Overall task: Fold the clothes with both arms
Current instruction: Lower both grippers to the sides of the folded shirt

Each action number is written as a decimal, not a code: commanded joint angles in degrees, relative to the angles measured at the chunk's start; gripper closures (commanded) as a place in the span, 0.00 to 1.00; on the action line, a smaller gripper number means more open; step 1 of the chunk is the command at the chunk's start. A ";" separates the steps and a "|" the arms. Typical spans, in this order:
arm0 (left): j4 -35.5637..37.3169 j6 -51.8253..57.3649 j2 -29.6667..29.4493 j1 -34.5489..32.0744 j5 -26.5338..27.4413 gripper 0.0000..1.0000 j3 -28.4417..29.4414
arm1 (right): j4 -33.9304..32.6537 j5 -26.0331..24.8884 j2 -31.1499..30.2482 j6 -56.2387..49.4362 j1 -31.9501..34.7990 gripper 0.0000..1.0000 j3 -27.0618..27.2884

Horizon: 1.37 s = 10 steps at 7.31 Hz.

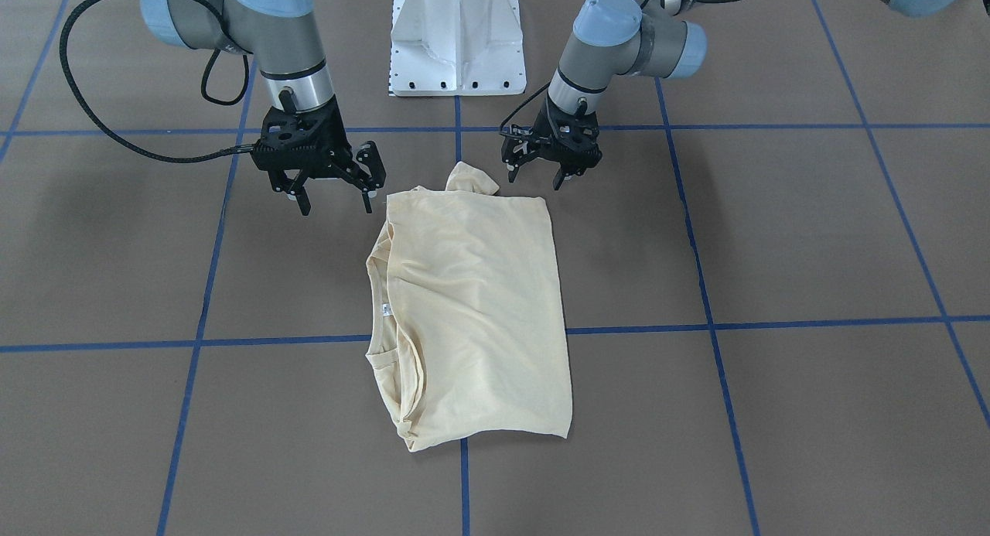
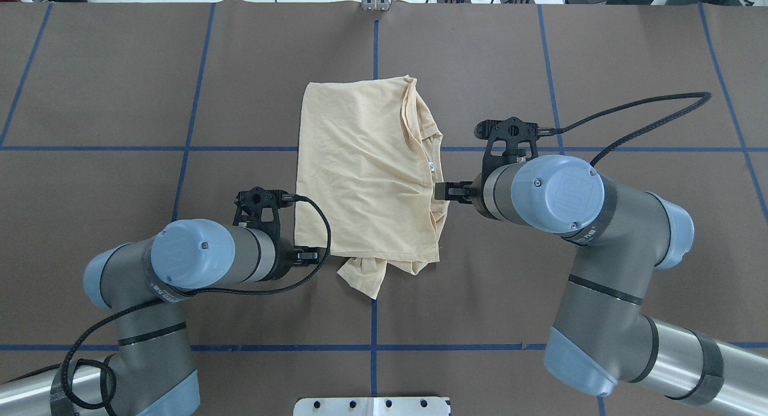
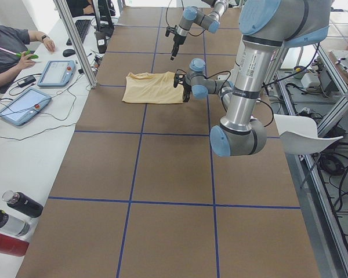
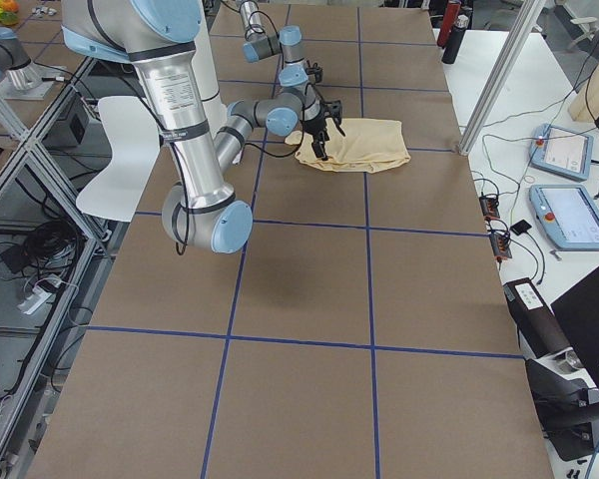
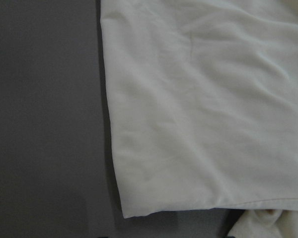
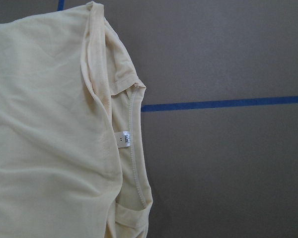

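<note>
The pale yellow shirt [image 1: 472,312] lies folded into a rough rectangle in the middle of the brown table [image 1: 773,412], straddling two of the blue tape lines [image 1: 278,340] that cross there. Its plain side faces up. The neck opening with its small white label [image 1: 385,310] sits along the edge on the robot's right, and a loose bit of sleeve [image 1: 472,178] pokes out from under the edge nearest the robot's white base [image 1: 458,49].

The left hand [image 1: 534,176] hangs just above the table by the near corner of the shirt on the robot's left, close to that sleeve piece, its fingers spread apart and holding nothing. Its wrist view looks down on that corner of the cloth and the bare table beside it.

The right hand [image 1: 339,201] hangs beside the near corner on the collar side, fingers also apart and empty, not touching the cloth. Its wrist view shows the neckline, the label and a tape line running past it.

In the left side view a person [image 3: 8,46] sits at a white desk beside the table, with two tablets [image 3: 40,90] near them
</note>
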 commanded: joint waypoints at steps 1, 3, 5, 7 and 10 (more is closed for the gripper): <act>-1.35 -4.60 -0.12 -0.87 0.07 0.36 0.58 | 0.00 -0.12 0.00 0.00 -0.35 0.00 0.00; -1.53 -4.61 -0.29 -0.60 0.07 0.36 2.69 | 0.00 -0.12 0.00 0.00 -0.35 0.00 0.00; -1.53 -3.91 -0.38 -0.60 -0.02 0.35 2.78 | 0.00 -0.21 0.00 0.00 -0.53 0.00 0.00; -1.62 -3.90 -0.82 -0.51 -0.02 0.37 3.13 | 0.00 -0.21 0.00 0.00 -0.61 0.00 0.09; -1.62 -3.82 -0.82 -0.51 -0.02 0.44 3.40 | 0.00 -0.21 0.00 0.00 -0.62 0.00 0.00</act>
